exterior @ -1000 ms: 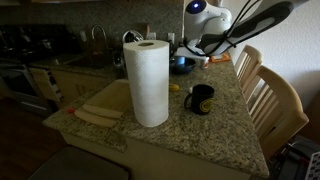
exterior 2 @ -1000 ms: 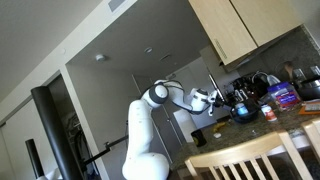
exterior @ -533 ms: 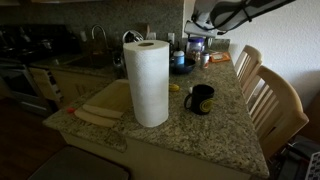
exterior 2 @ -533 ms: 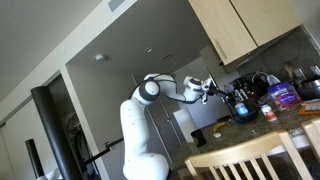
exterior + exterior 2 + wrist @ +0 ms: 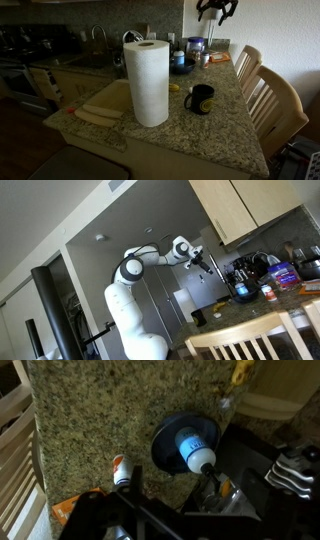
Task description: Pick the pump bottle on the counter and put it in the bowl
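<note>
**Gripper high and empty, bottle in the bowl**

Gripper [image 5: 217,9] hangs at the top edge of an exterior view, well above the counter [image 5: 215,125]. Its jaws are spread and hold nothing.

Nearest on the granite: paper towel roll [image 5: 147,82], upright, with a wooden board [image 5: 98,110] beside it at the counter's edge. Behind the roll is the black mug [image 5: 200,98], handle outward. A small yellow item [image 5: 175,88] lies just past it.

Farther back sits the bowl [image 5: 181,69], with the pump bottle [image 5: 194,47] rising out of it.

The wrist view looks down at an angle and confirms this. The pump bottle [image 5: 193,446], blue body with white top toward the camera, sits inside the rim of the dark bowl [image 5: 163,442]. This view also shows a small orange-and-white container [image 5: 121,470] on the granite, near the bowl but apart from it.

Only the exterior view from across the room shows the whole white arm [image 5: 130,275], reaching out level, with the gripper [image 5: 196,258] clear above the counter clutter. The bottle is small but visible there.
</note>
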You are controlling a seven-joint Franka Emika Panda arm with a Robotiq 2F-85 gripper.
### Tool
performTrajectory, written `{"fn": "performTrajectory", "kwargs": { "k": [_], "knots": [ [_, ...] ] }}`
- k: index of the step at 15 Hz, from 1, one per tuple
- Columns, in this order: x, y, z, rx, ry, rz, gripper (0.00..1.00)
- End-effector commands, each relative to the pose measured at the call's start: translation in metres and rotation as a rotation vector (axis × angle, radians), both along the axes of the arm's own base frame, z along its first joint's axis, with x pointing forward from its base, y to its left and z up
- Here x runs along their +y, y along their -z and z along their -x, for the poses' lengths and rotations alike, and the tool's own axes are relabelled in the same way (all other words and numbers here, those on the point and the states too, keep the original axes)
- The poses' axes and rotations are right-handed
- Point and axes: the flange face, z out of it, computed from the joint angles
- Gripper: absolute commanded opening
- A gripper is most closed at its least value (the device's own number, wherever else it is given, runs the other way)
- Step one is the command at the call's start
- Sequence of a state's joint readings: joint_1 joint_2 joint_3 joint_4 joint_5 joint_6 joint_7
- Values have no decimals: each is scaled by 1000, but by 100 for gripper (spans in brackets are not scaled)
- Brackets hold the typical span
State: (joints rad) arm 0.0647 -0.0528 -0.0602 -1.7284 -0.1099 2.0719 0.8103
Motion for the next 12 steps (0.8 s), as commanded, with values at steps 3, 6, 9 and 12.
{"fn": "performTrajectory", "kwargs": {
  "k": [3, 6, 9, 12],
  "knots": [
    [-26, -13, 21, 120, -65, -66, 100],
    [-32, -13, 23, 137, -75, -72, 100],
    [-30, -10, 21, 142, -78, -72, 100],
    [-30, -10, 21, 142, -78, -72, 100]
  ]
}}
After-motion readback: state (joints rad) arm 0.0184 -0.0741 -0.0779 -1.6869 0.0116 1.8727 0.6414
